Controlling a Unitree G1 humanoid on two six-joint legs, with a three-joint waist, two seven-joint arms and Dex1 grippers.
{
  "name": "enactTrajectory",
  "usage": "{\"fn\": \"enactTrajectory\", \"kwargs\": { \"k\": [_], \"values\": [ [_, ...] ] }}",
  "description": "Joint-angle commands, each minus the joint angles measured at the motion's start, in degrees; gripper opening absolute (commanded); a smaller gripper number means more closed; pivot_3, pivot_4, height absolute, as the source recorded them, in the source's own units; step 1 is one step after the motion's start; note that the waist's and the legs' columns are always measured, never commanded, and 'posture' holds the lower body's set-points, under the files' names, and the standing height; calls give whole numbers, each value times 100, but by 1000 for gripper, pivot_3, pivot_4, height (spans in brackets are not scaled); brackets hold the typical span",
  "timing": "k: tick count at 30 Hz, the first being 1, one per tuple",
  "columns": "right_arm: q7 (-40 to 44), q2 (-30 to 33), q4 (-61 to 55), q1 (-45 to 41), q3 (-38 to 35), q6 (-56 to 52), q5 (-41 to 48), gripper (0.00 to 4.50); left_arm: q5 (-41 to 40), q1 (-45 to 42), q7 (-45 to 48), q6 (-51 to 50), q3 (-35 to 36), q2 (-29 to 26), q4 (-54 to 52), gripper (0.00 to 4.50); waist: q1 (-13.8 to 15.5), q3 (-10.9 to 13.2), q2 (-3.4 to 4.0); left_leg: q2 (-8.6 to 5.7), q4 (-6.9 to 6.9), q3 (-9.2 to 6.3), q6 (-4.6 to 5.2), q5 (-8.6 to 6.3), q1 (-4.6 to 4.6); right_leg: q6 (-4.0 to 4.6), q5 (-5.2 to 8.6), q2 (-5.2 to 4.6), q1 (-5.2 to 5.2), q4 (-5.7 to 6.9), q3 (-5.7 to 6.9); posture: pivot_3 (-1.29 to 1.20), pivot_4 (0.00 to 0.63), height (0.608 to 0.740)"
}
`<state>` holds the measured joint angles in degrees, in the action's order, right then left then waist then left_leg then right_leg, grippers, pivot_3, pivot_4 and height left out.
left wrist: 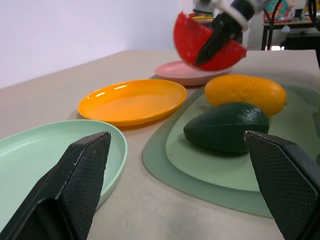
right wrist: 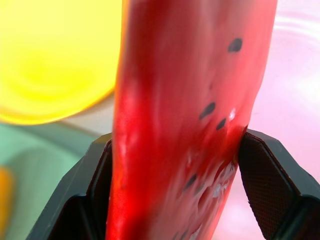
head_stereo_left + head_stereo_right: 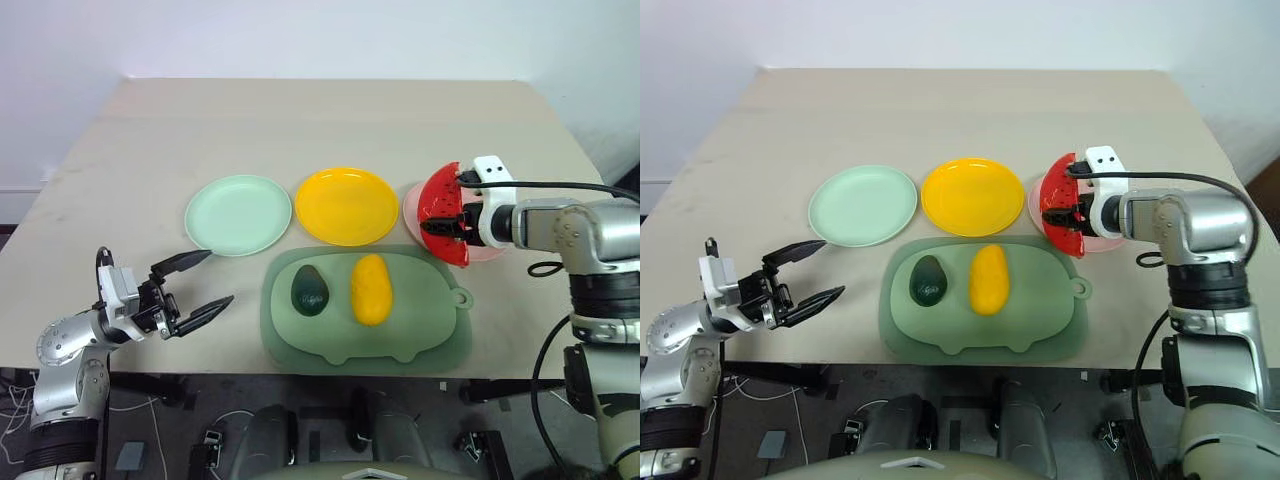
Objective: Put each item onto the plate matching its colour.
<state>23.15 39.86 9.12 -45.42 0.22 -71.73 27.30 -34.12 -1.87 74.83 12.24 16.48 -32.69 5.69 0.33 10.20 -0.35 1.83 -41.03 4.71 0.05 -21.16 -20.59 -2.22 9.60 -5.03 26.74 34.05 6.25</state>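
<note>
While the right claw [image 3: 452,216] pinches the watermelon wedge [image 3: 443,213] just above the pink plate [image 3: 412,212], head view shows the drop is basically straight down, wedge standing on edge. Avocado [image 3: 311,290] and mango [image 3: 371,288] lie lengthwise on the dull green mat [image 3: 440,325], the avocado nearer the wide-open left claw [image 3: 201,280], with bare surface between.

Left wrist view: avocado [image 1: 226,126] dead ahead, mint plate [image 1: 30,150] beside.

Right wrist view: wedge [image 2: 185,115] fills the claw, yellow plate [image 2: 50,60] off to one side.
</note>
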Motion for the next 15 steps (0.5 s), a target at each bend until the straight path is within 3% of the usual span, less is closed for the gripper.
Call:
{"fn": "enactTrajectory", "kwargs": {
  "k": [1, 8, 12, 15],
  "values": [
    [6, -31, 386, -284, 58, 487, -393, 3148, 16, 25, -4, 134, 46, 8, -39, 4500, -10, 0, 0, 0, 0, 1, 0, 0, 0, 0, 0, 0, 0, 0, 0, 0, 150, 733],
    [253, -7, 1058, -532, 264, 909, -896, 3148, 18, 106, -45, 189, 52, 51, -60, 4500, -45, 3, 5, 4, 1, 0, 2, -1, 0, 0, 0, 0, 1, 0, 0, 0, 150, 733],
    [518, 106, 1111, -594, 341, 931, -1038, 4398, 27, 114, -73, 199, 47, 80, -68, 4500, -103, 4, 6, 5, 2, -3, 2, -1, 0, 0, 0, -1, 1, 1, 1, 0, 150, 733],
    [815, 285, 987, -668, 287, 1024, -1058, 4478, 32, 114, -79, 203, 52, 88, -64, 4500, -113, 6, 11, 5, 3, -2, 2, -1, 0, 0, 0, -1, 3, 1, 1, 0, 150, 733]
  ]
}}
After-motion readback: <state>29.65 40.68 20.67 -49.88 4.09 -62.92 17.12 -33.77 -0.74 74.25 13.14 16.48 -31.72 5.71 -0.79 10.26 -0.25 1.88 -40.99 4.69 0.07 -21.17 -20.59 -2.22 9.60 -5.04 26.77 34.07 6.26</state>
